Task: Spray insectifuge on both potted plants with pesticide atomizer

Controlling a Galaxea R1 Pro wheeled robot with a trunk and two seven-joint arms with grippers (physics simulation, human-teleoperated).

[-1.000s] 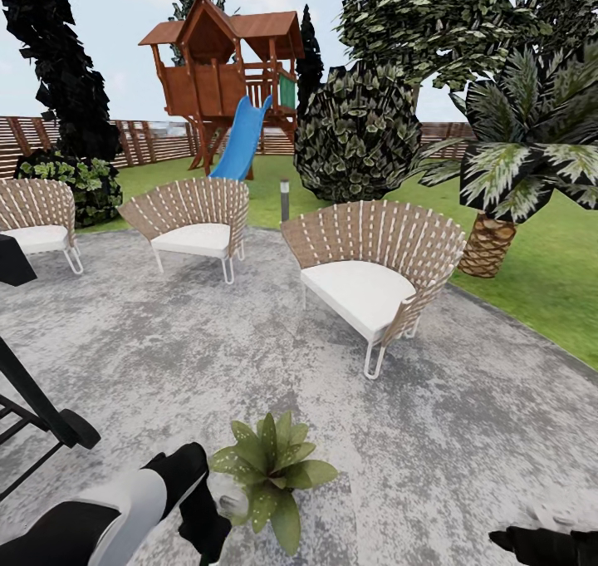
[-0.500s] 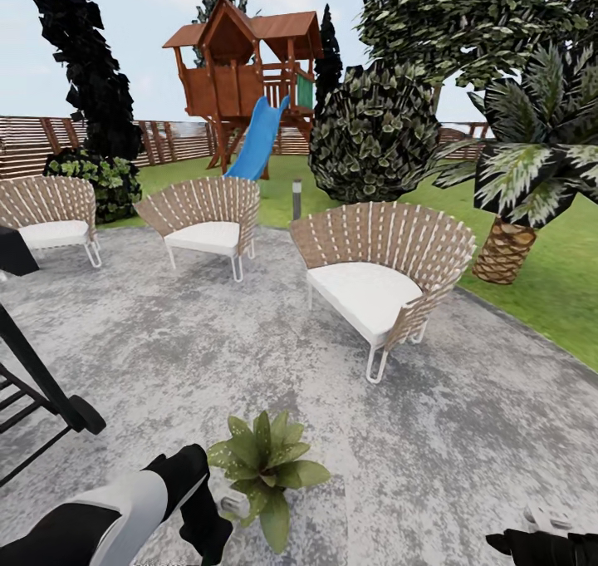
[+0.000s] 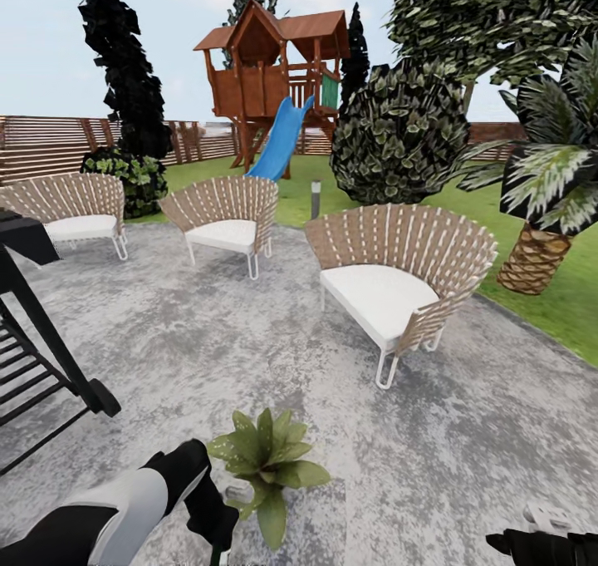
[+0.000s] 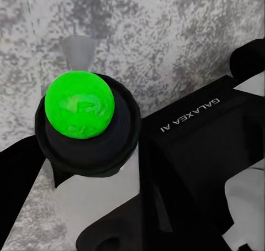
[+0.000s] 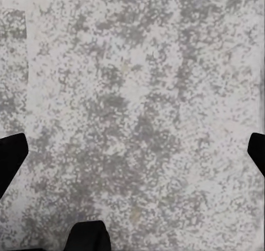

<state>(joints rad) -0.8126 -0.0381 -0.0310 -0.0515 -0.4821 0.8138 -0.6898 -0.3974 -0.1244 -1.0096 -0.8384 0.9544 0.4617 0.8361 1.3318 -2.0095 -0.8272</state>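
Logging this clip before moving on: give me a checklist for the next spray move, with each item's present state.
1. Atomizer in hand: ok. The left gripper is closed around the pesticide atomizer, seen in the left wrist view.
2. Target in view: ok. A potted plant with broad light-green leaves stands on the patio just past the left gripper.
3. Nozzle aimed at the plant: cannot tell.
4. Second potted plant located: not ok; one shows in the head view.
5. Right gripper free: ok. Open, over bare paving.
6. Obstacles: ok. The nearest chair stands well beyond the plant.
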